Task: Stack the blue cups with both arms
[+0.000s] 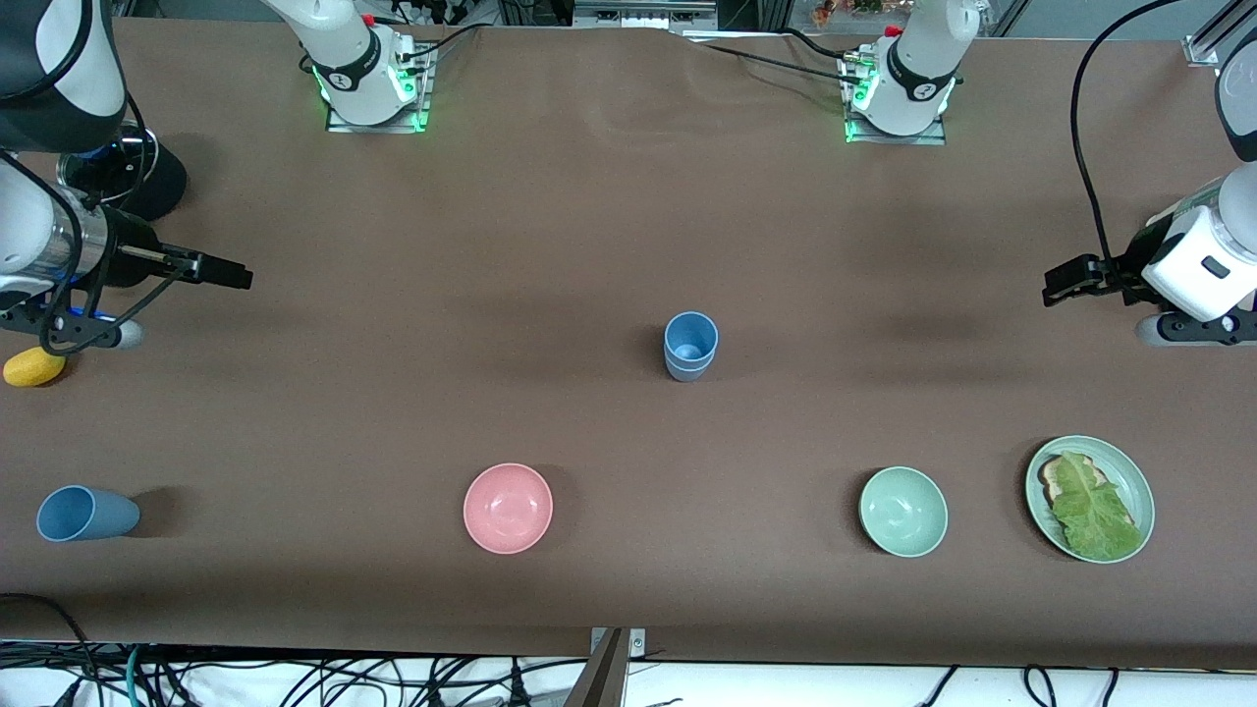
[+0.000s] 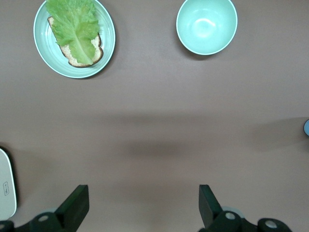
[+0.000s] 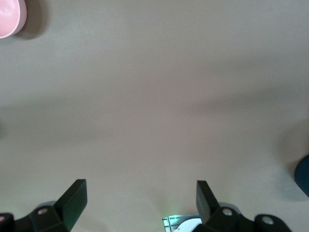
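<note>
Two blue cups (image 1: 690, 346) stand nested, upright, in the middle of the table. A third blue cup (image 1: 83, 514) lies on its side near the front edge at the right arm's end. My right gripper (image 1: 234, 276) hangs open and empty over bare table at the right arm's end, well apart from both; in the right wrist view (image 3: 140, 200) table and part of an arm's base show between its fingers. My left gripper (image 1: 1059, 284) hangs open and empty over bare table at the left arm's end; the left wrist view (image 2: 142, 203) shows the same. A sliver of blue cup (image 2: 306, 127) shows at that view's edge.
A pink bowl (image 1: 508, 508) (image 3: 9, 17), a pale green bowl (image 1: 902, 511) (image 2: 206, 25) and a green plate (image 1: 1129, 462) (image 2: 108, 29) with bread and lettuce lie nearer the front camera than the stack. A yellow object (image 1: 32, 367) lies at the right arm's end.
</note>
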`<action>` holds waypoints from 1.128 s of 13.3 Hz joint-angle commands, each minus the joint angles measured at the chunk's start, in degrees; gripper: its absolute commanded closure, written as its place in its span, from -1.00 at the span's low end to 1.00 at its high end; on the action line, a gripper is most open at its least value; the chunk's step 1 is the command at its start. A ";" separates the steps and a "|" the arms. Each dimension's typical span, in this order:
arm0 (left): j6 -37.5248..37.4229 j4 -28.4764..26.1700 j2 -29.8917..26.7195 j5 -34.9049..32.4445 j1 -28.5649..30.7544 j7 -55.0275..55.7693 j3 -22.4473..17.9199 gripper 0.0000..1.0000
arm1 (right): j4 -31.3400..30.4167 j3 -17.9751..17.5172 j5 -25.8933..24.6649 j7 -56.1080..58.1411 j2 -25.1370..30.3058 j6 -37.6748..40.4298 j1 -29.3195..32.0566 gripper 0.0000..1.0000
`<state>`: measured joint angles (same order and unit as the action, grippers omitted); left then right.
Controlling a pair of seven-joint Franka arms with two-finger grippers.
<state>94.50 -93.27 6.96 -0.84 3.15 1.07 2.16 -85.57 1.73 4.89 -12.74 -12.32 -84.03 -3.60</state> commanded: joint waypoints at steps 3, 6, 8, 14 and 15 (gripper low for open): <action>0.43 -1.03 -0.81 0.57 0.36 -1.34 -0.32 -1.00 | -1.18 -2.60 -8.73 0.61 1.95 0.01 0.27 -1.00; 0.51 -0.86 -0.37 0.57 0.36 -1.34 -0.40 -1.00 | -0.47 -4.54 -12.62 0.78 1.87 -5.69 0.26 -1.00; 0.51 -0.94 -0.28 0.57 0.36 -1.34 -0.40 -1.00 | -0.47 -4.71 -12.36 1.05 2.48 -6.49 0.26 -1.00; 0.51 -0.86 -0.19 0.57 0.36 -1.34 -0.40 -1.00 | -1.53 -4.36 -6.39 0.87 4.15 -8.34 0.35 -1.00; 0.51 -0.86 -0.19 0.57 0.36 -1.34 -0.40 -1.00 | -1.70 -4.28 -6.21 0.87 4.15 -8.86 0.35 -1.00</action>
<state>94.50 -93.42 7.25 -0.84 3.22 1.07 1.82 -85.40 -2.46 -2.71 -12.51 -9.88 -91.64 -3.78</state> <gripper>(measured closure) 0.000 0.000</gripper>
